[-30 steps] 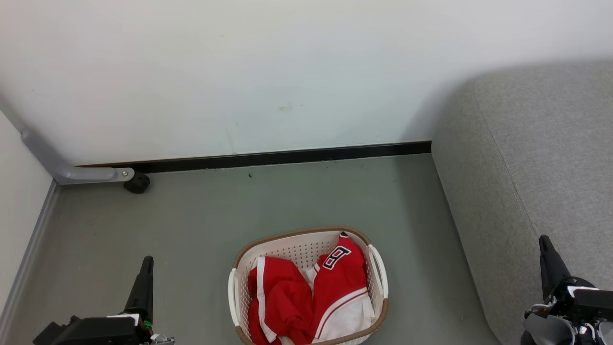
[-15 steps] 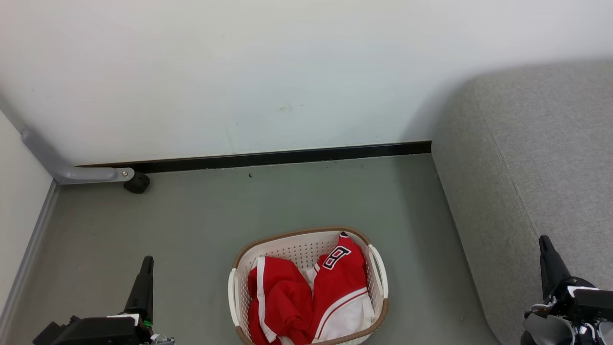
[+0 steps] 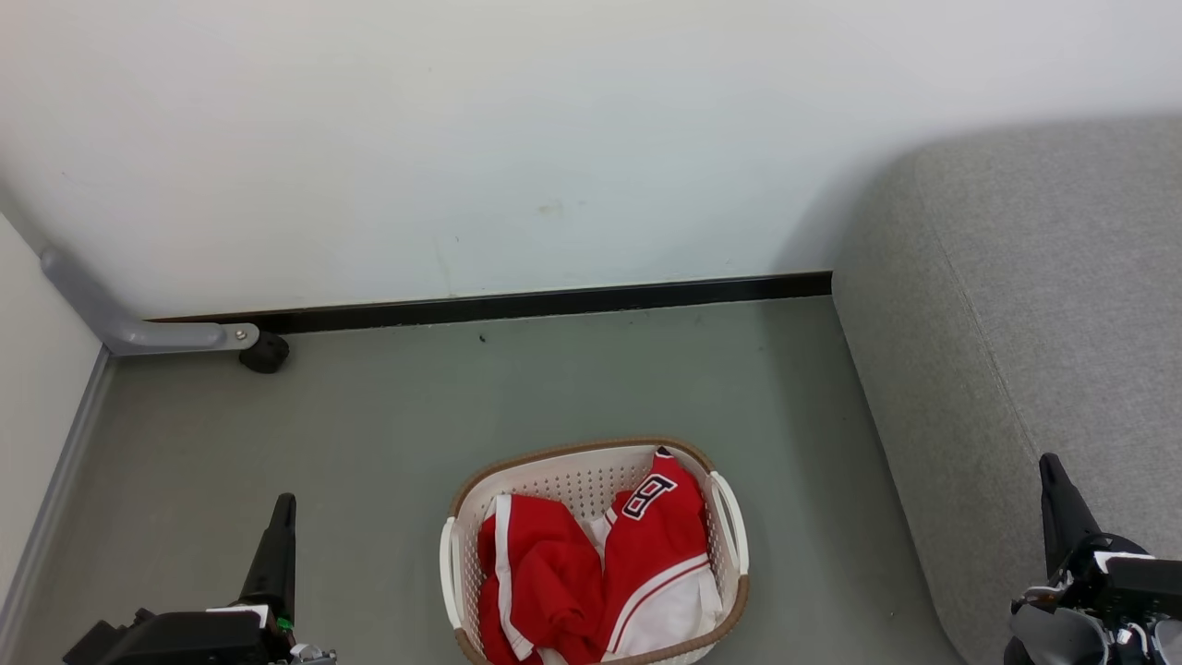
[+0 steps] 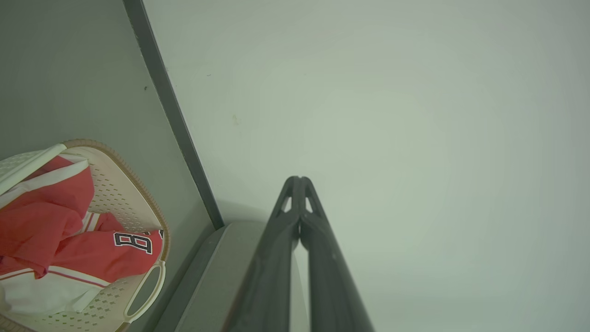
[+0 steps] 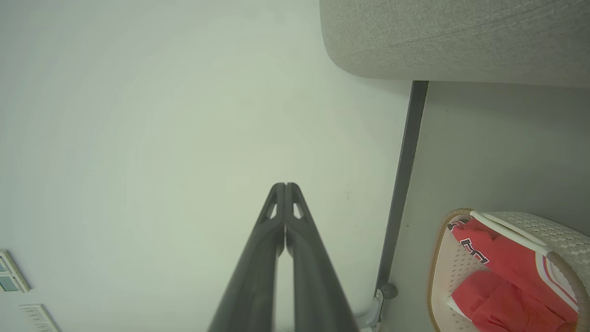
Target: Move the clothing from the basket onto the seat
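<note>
The clothing (image 3: 600, 577) is red with white stripes and a number patch, and it lies bunched inside the cream perforated basket (image 3: 731, 517) on the floor at bottom centre. The grey seat (image 3: 1034, 323) fills the right side. My left gripper (image 3: 282, 503) is shut and empty, left of the basket and apart from it. Over the seat's front edge my right gripper (image 3: 1048, 462) is shut and empty too. The left wrist view shows the left gripper (image 4: 299, 179) with fingers pressed together, the clothing (image 4: 60, 240) and basket (image 4: 133, 184) at lower left. In the right wrist view the right gripper (image 5: 286, 185) is likewise closed, the basket (image 5: 442, 249) at lower right.
A white wall with a black baseboard (image 3: 554, 300) runs behind the basket. A grey bracket with a black caster (image 3: 263, 353) sits at the far left corner. Grey floor (image 3: 554, 388) lies open between basket and wall. A side wall (image 3: 37, 388) closes the left.
</note>
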